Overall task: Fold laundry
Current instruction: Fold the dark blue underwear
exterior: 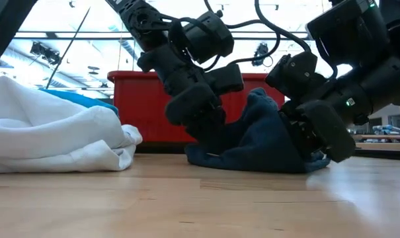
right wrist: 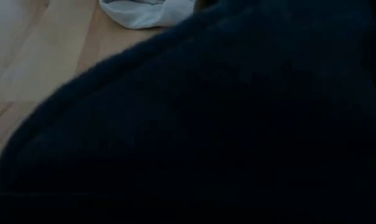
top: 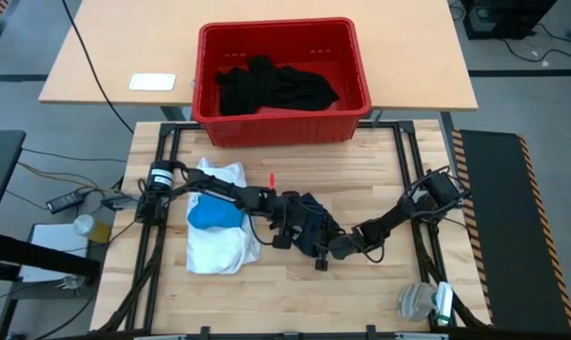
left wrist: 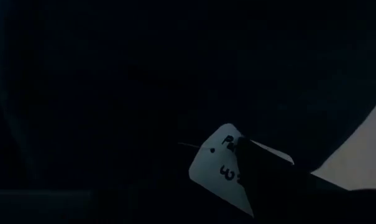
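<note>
- On my left I see the white shirt (top: 219, 247) lying crumpled on the wooden table (top: 379, 170), bunched into soft rolls rather than flat; in the low view it sits as a thick, rumpled mound (exterior: 54, 139).
- The small bright blue piece (top: 212, 215) rests on top of the white shirt, a rounded wad (from the low camera only a thin blue edge (exterior: 80, 99) shows behind the white).
- The left gripper (top: 287, 229) reaches across the shirt and is pressed down into the dark garment (top: 313, 227) at mid-table; its wrist camera is filled with dark cloth and a white care label (left wrist: 222, 168). I cannot tell how wide its fingers stand.
- That dark garment is a small, navy-black heap, pushed up into a hump (exterior: 259, 135) between the two arms, with its lower edge on the wood.
- The right gripper (top: 334, 247) comes in from my right and is buried in the same heap's near edge; I cannot tell its fingers' state either.
- Behind the table, the red crate (top: 351, 57) holds more black garments (top: 276, 87), loosely piled.
</note>
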